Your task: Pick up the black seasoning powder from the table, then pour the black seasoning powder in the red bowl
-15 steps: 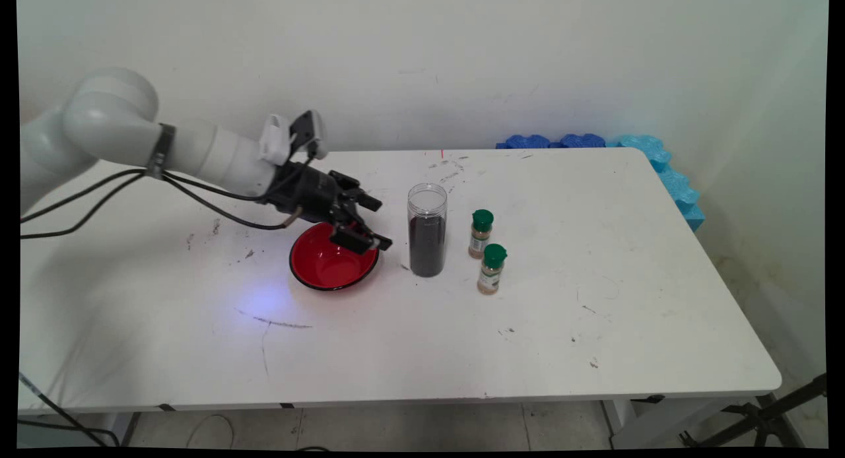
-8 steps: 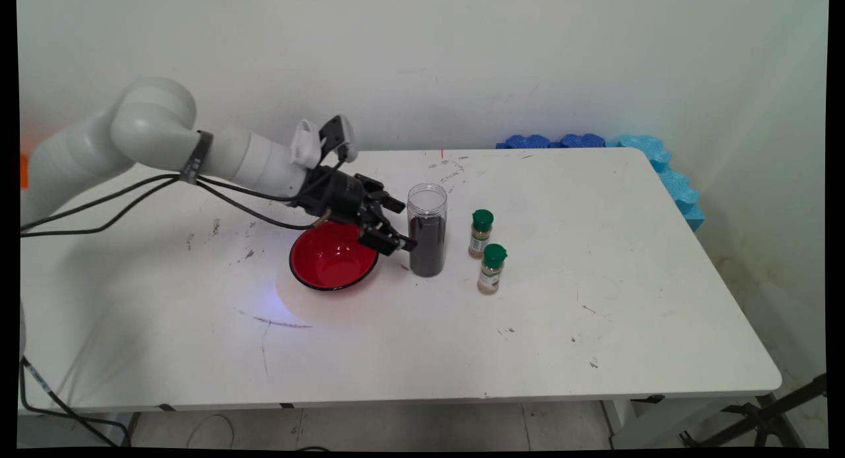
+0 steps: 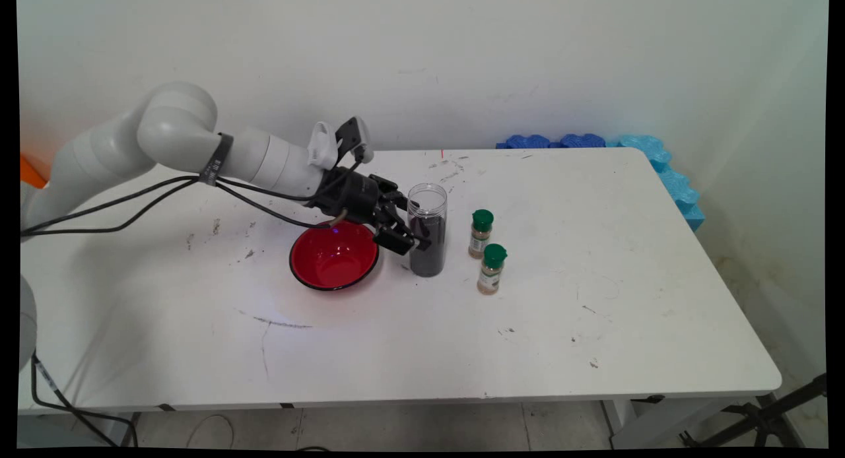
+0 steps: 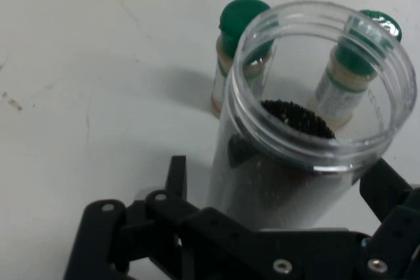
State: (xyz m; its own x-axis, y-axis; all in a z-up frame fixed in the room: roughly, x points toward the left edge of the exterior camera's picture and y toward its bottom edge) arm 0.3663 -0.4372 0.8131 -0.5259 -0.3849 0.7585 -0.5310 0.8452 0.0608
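Midway across the white table, we see the black gripper reaching in from the left, its jaws spread to either side of a tall clear jar, one finger standing clear of the wall; contact on the other side we cannot tell. The lidless jar stands upright, roughly two-thirds full of dark grains, between a red bowl on its left and two green-capped spice bottles just beside its right. We judge the jar stiff, smooth-walled and likely slippery, bottom-heavy with its fill; a hold around the filled middle of the body seems soundest, kept level because the mouth is open.
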